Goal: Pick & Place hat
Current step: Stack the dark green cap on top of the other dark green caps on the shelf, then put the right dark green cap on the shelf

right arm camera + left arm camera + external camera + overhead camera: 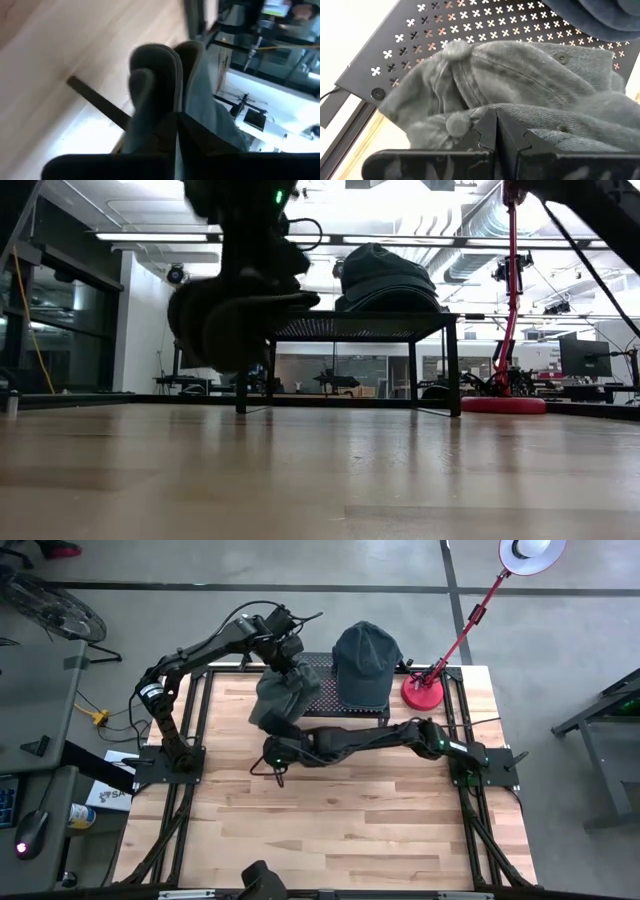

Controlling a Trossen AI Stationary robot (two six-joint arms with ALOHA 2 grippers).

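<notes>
From where I stand, the wooden bench [330,810] carries a low black perforated rack [320,690] at its far edge, with a red lamp [425,692] just beside it, and both arms have met over the rack's near left corner. A dark blue cap [365,662] already sits on the rack; the ones being moved are two grey hats [285,698], hanging crumpled in the air partly over the rack's edge and partly over the bench. It looks to me like a two-handed carry toward the rack, and doing it well probably means both arms travelling together at the same height, so the cloth is neither stretched nor torn loose, and lifting it clear of the rack's rim before it goes down next to the blue cap rather than onto it. The left gripper [495,131] comes in from the back, and its jaws are pressed together on a fold of one hat's crown near the top button. The right gripper [177,125] reaches across from the other side, and its jaws pinch a stiff brim, which stands on edge between them, with the rest of the hats drooping between the two grips.
</notes>
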